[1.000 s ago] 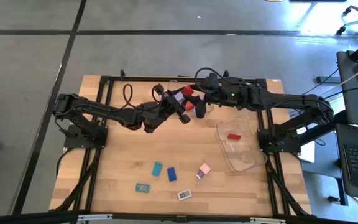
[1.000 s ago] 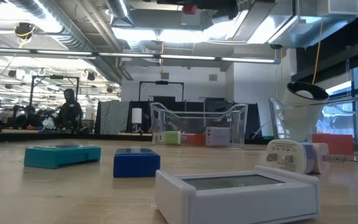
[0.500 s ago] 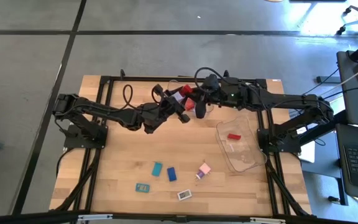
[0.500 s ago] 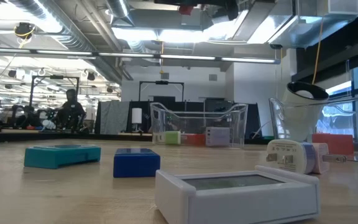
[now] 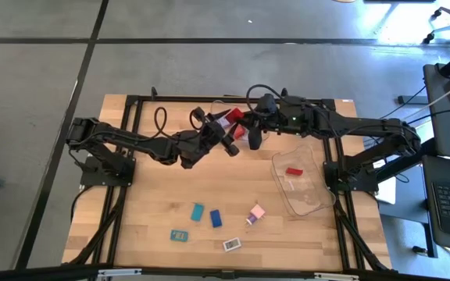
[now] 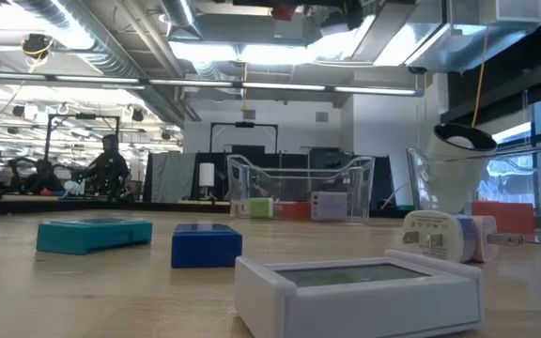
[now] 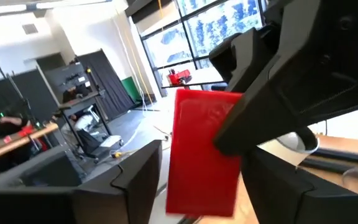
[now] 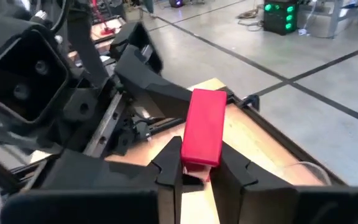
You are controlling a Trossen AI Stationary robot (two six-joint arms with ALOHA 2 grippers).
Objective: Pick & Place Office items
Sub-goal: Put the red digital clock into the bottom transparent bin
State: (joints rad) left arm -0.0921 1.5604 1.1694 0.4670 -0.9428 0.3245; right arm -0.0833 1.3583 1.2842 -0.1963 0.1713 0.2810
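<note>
The flat red rectangular block (image 8: 204,127) sits high over the far middle of the wooden bench (image 5: 155,203), clamped in the right hand (image 8: 194,174). The left hand (image 7: 185,180) faces it, fingers apart either side.

White flat box (image 6: 360,291) nearest the camera, blue block (image 6: 206,244) behind it to the left, teal block (image 6: 94,233) further left. White plug-like piece (image 6: 437,235) on the right, touching a lavender piece (image 6: 483,235). Clear tub (image 6: 299,186) at the back holds green, red and white items. A person (image 6: 107,167) far back left.
</note>
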